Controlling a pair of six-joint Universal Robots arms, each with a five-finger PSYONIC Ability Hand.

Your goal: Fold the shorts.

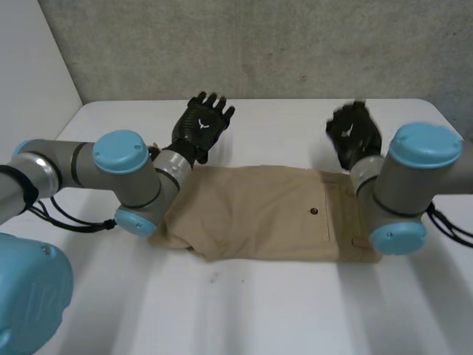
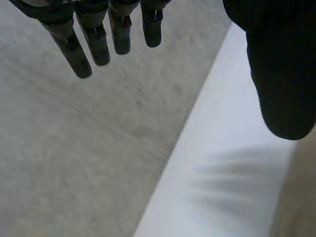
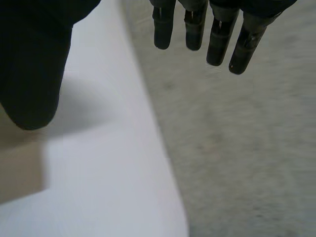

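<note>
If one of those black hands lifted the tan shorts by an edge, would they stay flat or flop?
Probably flop: the shorts are soft cloth, rumpled at one end. They look light, lying thin on the table. Pushed, they would likely bunch rather than slide whole.

Light bright, even and diffuse. White bench (image 1: 295, 310) reads brightest; shorts (image 1: 259, 214) cast a thin, soft shadow along their near edge.

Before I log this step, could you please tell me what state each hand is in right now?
Left hand: open, holding nothing.
Right hand: open, holding nothing.
</note>
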